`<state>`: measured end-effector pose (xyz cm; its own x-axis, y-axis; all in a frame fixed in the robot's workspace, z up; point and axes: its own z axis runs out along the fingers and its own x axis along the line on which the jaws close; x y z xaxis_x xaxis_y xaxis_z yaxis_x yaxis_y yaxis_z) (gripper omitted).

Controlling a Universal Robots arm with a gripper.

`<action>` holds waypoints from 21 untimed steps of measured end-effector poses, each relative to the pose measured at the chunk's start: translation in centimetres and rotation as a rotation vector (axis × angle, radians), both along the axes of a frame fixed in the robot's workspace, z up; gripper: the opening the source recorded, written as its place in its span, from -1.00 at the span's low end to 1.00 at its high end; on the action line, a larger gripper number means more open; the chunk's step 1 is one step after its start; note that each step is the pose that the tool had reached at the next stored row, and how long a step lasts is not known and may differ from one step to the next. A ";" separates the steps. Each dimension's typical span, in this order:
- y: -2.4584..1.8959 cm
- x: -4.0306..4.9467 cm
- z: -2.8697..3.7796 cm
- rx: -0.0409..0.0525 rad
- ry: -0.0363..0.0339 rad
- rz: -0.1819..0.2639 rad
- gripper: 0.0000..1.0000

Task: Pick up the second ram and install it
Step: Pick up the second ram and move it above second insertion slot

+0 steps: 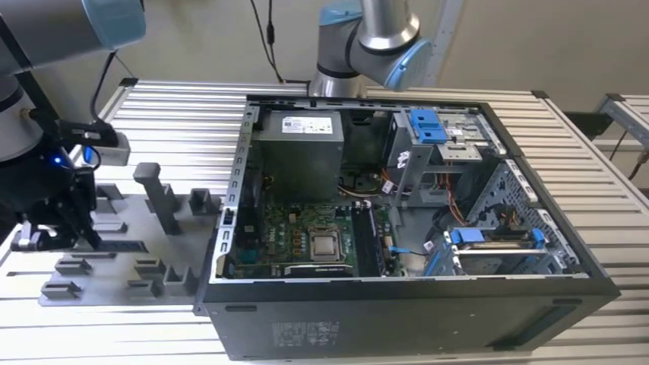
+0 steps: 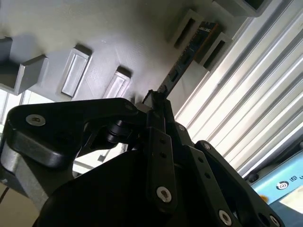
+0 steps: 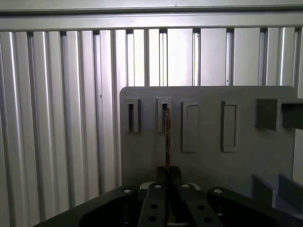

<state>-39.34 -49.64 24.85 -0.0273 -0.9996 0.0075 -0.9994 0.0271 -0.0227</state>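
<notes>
The second ram (image 3: 167, 137) is a thin dark board, seen edge-on in the first wrist view, with its far end free above the grey fixture plate (image 3: 213, 165). In the second wrist view the ram (image 2: 189, 56) runs from between two grey blocks back to my gripper (image 2: 156, 98), whose black fingers are shut on its near end. The first wrist view has the gripper (image 3: 168, 171) pinching the board's edge. In the exterior view the gripper (image 1: 83, 237) is low over the fixture plate (image 1: 112, 293) at the exterior view's left, with the ram (image 1: 124, 245) beside it.
An open computer case (image 1: 406, 319) stands to the exterior view's right of the plate, with its motherboard (image 1: 304, 239) and long black sockets (image 1: 370, 236) exposed. Upright grey blocks (image 1: 163, 198) rise from the plate. Another arm (image 1: 370, 38) stands behind the case. A ribbed metal table (image 1: 182, 114) lies beneath everything.
</notes>
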 end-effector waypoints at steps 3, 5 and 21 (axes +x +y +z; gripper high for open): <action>0.00 0.00 0.45 0.0000 0.0000 0.000 -0.72; 0.01 -0.01 0.77 0.0000 0.0000 0.000 -0.72; 0.00 0.00 1.94 0.0000 0.0000 0.000 -0.72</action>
